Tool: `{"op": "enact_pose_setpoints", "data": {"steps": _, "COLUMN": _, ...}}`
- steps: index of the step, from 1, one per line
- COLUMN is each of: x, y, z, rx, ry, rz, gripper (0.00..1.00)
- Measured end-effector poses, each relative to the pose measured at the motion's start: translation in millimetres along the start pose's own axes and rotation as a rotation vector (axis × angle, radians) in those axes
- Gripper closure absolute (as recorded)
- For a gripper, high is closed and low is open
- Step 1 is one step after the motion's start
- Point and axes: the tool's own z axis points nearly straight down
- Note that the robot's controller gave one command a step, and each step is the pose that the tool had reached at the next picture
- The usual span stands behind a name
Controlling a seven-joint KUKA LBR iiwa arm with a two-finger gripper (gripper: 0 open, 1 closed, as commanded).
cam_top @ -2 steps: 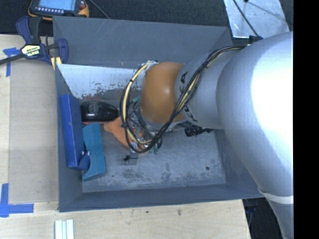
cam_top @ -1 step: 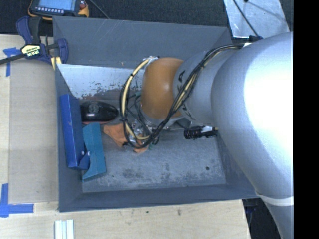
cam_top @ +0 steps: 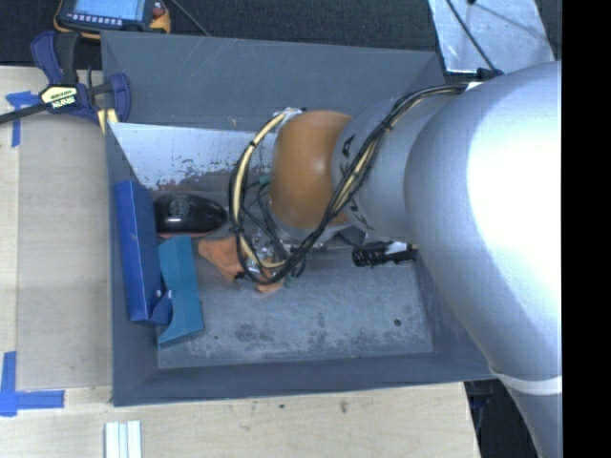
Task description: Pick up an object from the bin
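Gripper point(cam_top: 263, 273) is low over the bin point(cam_top: 325, 327) floor, left of centre, at the right edge of a crumpled orange piece point(cam_top: 220, 254). The wrist cover and cables hide it, so I cannot tell whether it is open or closed. The orange piece lies just below a black mouse-shaped object point(cam_top: 188, 215) and beside a teal block point(cam_top: 179, 294). Judgement: it looks soft, light and floppy, possibly cloth. Pinch a raised fold near its middle, not the thin edge.
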Motion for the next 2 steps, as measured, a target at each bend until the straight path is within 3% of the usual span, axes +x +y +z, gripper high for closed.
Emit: {"op": "enact_pose_setpoints", "data": {"steps": 2, "x": 2.7, "y": -2, "z": -28, "rx": 0.007, "ry": 0.01, "rz": 0.0, "gripper": 1.0}}
